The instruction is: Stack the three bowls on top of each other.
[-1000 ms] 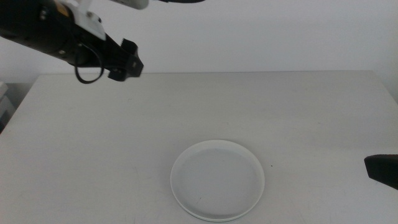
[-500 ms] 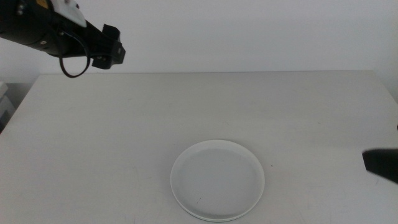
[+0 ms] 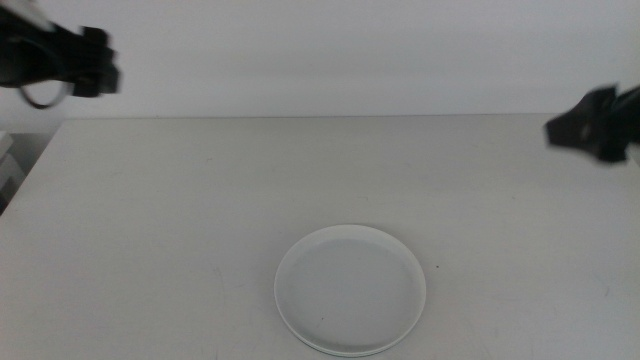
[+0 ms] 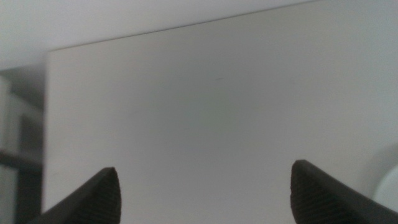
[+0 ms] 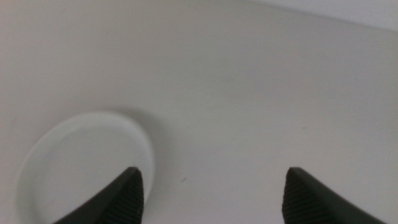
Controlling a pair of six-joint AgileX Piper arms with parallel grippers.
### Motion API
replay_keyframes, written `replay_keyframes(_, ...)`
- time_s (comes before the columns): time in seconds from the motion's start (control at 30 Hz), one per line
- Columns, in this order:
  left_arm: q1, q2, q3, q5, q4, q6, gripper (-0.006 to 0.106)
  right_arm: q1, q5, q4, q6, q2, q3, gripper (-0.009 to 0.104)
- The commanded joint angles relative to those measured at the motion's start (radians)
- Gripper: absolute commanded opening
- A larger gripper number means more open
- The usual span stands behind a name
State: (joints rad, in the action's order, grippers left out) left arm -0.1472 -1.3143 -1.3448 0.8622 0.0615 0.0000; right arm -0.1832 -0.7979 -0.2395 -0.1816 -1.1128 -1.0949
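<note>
One white bowl [image 3: 350, 289] sits on the table [image 3: 200, 220] near its front edge, roughly centred, and it looks like a single dish from the middle view; only a thin lower rim line hints at anything beneath, and that can't be settled from here. Nothing touches it. Up at the far left, above the table's back corner, the left gripper [image 3: 95, 62] hangs in the air, well apart from the bowl. Its wrist view shows the jaws spread wide over bare tabletop, with just a pale sliver of the bowl [image 4: 390, 186] at the edge. Over on the far right the right gripper [image 3: 585, 124] hovers high too, blurred in the middle view. Its own camera gives more: jaws wide apart, the white bowl [image 5: 87, 165] below, beside one jaw.
</note>
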Motion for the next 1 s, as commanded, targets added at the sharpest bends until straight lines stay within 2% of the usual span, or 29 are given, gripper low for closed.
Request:
replay_keyframes(0.0, 0.043, 0.066, -0.016, -0.036, -0.014, 0.005, 0.105, 0.115, 0.049, -0.117, -0.114, -0.008, -0.061, 0.056)
replay_keyframes(0.07, 0.070, 0.109, 0.020, -0.046, -0.016, 0.005, 0.105, 0.215, 0.023, -0.231, -0.227, -0.004, -0.058, 0.056)
replay_keyframes(0.1, 0.080, 0.128, 0.040, -0.054, -0.017, 0.005, 0.105, 0.245, 0.005, -0.269, -0.270, 0.003, -0.057, 0.056)
replay_keyframes(0.2, 0.088, 0.222, 0.149, -0.124, -0.022, 0.005, 0.105, 0.300, 0.003, -0.328, -0.333, 0.060, -0.025, 0.056)
replay_keyframes(0.37, 0.086, 0.405, 0.364, -0.312, -0.061, 0.005, 0.105, 0.279, 0.152, -0.325, -0.342, 0.243, 0.146, 0.056)
replay_keyframes(0.53, 0.086, 0.584, 0.577, -0.438, -0.061, 0.005, 0.105, 0.248, 0.309, -0.316, -0.382, 0.463, 0.364, 0.056)
replay_keyframes(0.77, 0.086, 0.803, 0.837, -0.607, -0.061, 0.000, 0.105, 0.247, 0.370, -0.275, -0.385, 0.717, 0.610, 0.056)
replay_keyframes(0.97, 0.086, 0.865, 0.932, -0.693, -0.061, 0.000, 0.105, 0.247, 0.450, -0.278, -0.390, 0.808, 0.709, 0.056)
